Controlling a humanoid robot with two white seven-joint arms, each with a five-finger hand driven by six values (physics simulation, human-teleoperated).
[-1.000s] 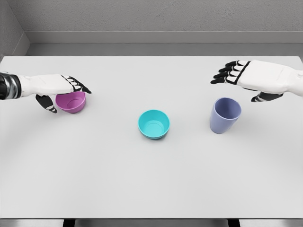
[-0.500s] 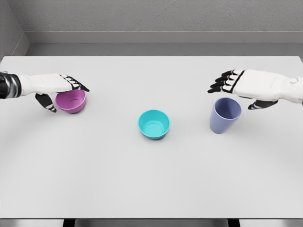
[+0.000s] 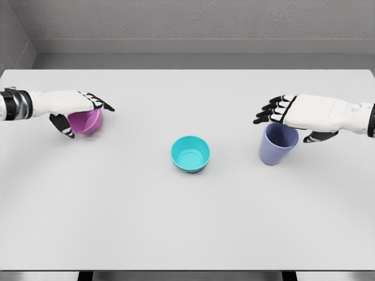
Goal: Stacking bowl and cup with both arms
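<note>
A purple bowl [image 3: 88, 122] at the left of the white table [image 3: 187, 222] is tilted slightly, with my left hand [image 3: 84, 116] still open around it, fingers over its rim and thumb under its left side. In the middle of the table a teal bowl [image 3: 190, 154] sits upright, untouched. At the right stands a blue-violet cup [image 3: 278, 144]. My right hand [image 3: 290, 124] hovers just over its rim, open, its fingers [image 3: 269, 109] spread to the left and the thumb [image 3: 316, 136] behind the cup's right side.
The table's far edge meets a grey wall [image 3: 187, 23]. Its near edge runs along the bottom of the view.
My left hand, still open, has moved slightly right against the purple bowl, tilting it. The right hand has come down and toward the cup, ending just above its rim.
</note>
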